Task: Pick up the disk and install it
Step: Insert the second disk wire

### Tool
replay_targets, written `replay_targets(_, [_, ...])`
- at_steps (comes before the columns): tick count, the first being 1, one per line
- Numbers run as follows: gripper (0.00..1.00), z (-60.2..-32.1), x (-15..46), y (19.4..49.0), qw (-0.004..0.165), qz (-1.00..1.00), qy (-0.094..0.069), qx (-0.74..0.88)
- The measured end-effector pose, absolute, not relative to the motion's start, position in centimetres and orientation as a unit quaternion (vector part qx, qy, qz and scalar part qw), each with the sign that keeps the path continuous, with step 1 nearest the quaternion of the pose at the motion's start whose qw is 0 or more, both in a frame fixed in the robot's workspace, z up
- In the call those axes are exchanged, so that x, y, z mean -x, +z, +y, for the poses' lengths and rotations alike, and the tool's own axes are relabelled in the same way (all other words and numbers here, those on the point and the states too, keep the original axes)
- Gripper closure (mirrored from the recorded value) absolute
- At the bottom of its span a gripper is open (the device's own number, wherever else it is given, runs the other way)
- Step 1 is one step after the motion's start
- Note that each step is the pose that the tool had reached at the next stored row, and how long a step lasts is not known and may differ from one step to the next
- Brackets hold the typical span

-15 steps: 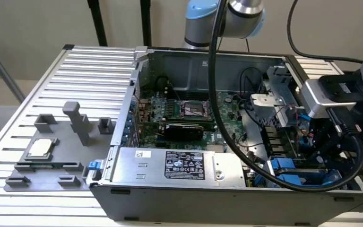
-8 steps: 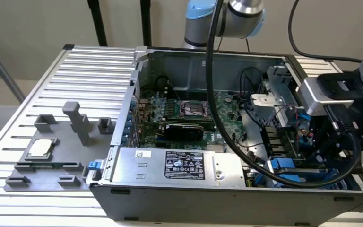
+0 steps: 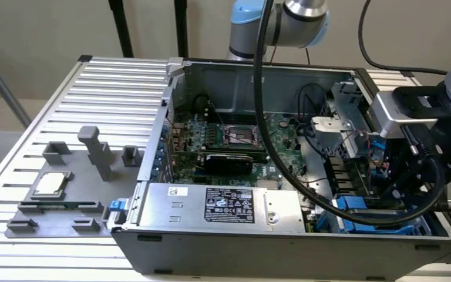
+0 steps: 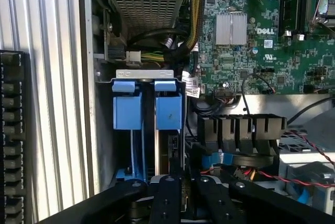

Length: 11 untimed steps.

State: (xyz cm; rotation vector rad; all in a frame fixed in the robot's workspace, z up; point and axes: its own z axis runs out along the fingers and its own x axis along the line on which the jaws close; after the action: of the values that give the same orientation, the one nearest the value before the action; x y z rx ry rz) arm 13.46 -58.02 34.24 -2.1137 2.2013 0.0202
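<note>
The disk (image 4: 168, 113) stands edge-on in the drive bay at the case's front corner, its bright blue frame tab level with that of a second blue-framed drive (image 4: 127, 111) right beside it. My gripper (image 4: 188, 185) is down inside the case at the near end of the disk, fingers drawn close together with only a narrow dark gap between them. Whether they touch the disk is hidden. In the exterior view the arm's wrist (image 3: 429, 135) reaches into the case's right end above the blue bay (image 3: 364, 205).
The open computer case (image 3: 288, 252) lies on a slatted table (image 3: 108, 88). A silver power-supply box (image 3: 218, 205), the motherboard (image 3: 234, 141), black cables (image 4: 172, 41) and a black connector block (image 4: 241, 130) crowd the bay. A grey fixture with a processor chip (image 3: 51, 184) lies at the exterior view's left.
</note>
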Motion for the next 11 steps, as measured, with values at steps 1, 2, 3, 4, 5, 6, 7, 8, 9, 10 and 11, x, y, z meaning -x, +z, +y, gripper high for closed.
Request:
replay_targets(1, [1.00, -58.02, -13.46, 34.23, 0.044, 0.722, 0.006, 0.691])
replay_targets(2, [1.00, -58.02, -13.45, 34.25, 0.043, 0.723, 0.005, 0.689])
replay_targets(3, [1.00, -58.02, -13.45, 34.25, 0.042, 0.725, 0.004, 0.688])
replay_targets(4, [1.00, -58.02, -13.43, 34.25, 0.041, 0.726, 0.003, 0.686])
replay_targets(5, [1.00, -58.02, -13.42, 34.25, 0.041, 0.728, 0.001, 0.685])
replay_targets(6, [1.00, -58.02, -13.39, 34.25, 0.040, 0.729, 0.000, 0.683])
replay_targets(7, [1.00, -58.02, -13.38, 34.24, 0.039, 0.730, 0.000, 0.682])
replay_targets(8, [1.00, -58.02, -13.35, 34.24, 0.038, 0.732, -0.002, 0.681])
replay_targets(9, [1.00, -58.02, -13.32, 34.23, 0.038, 0.733, -0.002, 0.679])
replay_targets(10, [1.00, -58.02, -13.30, 34.24, 0.037, 0.734, -0.003, 0.678])
replay_targets(11, [1.00, -58.01, -13.28, 34.24, 0.037, 0.735, -0.004, 0.677])
